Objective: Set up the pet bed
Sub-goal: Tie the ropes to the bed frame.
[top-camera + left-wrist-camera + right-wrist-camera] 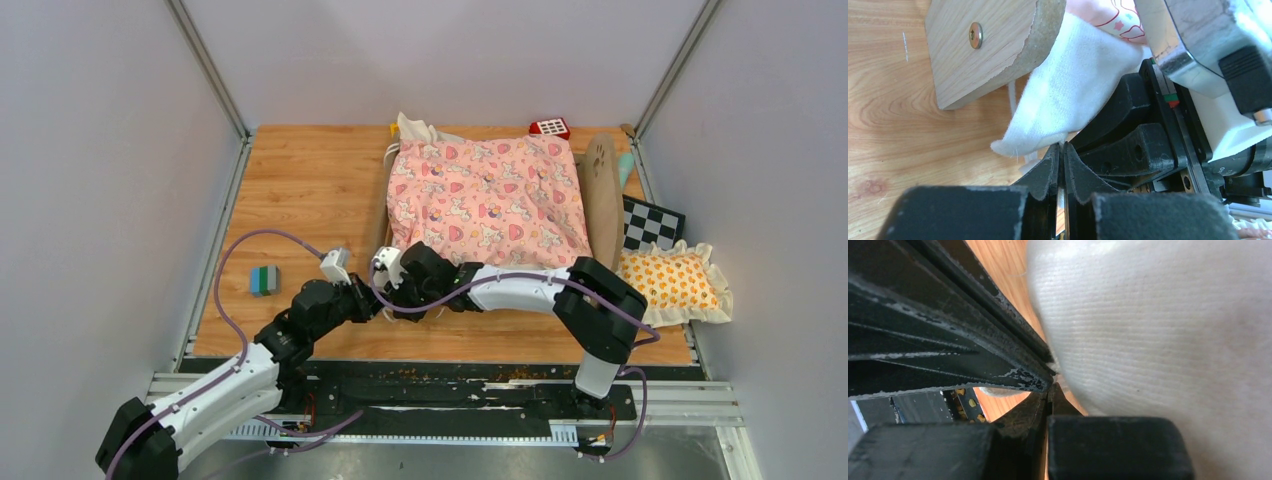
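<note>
The pet bed point(601, 190) stands at the back middle of the table, headboard to the right, with the pink unicorn quilt point(485, 200) spread over it and hiding the mattress. Both grippers meet at the bed's near-left corner. My left gripper point(376, 300) is shut beside the quilt's white underside edge point(1068, 95), just below a wooden end of the frame point(988, 45). My right gripper point(396, 284) reaches across from the right, its jaws shut. White fabric point(1158, 330) presses against its tips; I cannot see any of it caught between them.
An orange-patterned frilled pillow point(672, 283) lies at the right edge beside a checkerboard card point(650, 225). A small grey-green block point(264, 280) sits at the left. A red-and-white item point(549, 127) is behind the bed. Grey walls close in both sides.
</note>
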`<state>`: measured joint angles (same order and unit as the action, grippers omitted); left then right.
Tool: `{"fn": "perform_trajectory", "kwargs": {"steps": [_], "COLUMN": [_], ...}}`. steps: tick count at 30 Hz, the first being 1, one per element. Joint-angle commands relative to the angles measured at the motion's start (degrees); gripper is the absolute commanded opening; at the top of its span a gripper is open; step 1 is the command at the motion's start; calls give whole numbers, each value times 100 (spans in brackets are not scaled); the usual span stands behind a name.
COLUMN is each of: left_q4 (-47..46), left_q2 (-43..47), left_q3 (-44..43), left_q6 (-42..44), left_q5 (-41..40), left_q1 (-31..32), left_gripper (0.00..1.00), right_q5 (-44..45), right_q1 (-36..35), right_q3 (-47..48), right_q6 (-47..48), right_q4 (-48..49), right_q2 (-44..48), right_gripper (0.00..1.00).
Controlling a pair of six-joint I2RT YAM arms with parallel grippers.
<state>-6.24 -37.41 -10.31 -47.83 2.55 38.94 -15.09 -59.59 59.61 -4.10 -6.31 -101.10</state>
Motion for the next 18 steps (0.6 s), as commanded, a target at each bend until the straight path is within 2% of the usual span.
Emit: {"fn": "perform_trajectory", "kwargs": {"steps": [1, 18], "left_q4": [-217, -195], "left_q2": [-79, -104], "left_q3": [-201, -245], "left_q6": [47, 76], "left_q5": [12, 42], "left_q1": [9, 9], "left_gripper": [10, 13], "right_q5": [-241, -145], "right_q1": [-52, -52], "right_q3": [-96, -631], "right_q6": [-179, -818], "right_q4": [481, 1468], "right_q2": [191, 500], "right_gripper": [0, 0]}}
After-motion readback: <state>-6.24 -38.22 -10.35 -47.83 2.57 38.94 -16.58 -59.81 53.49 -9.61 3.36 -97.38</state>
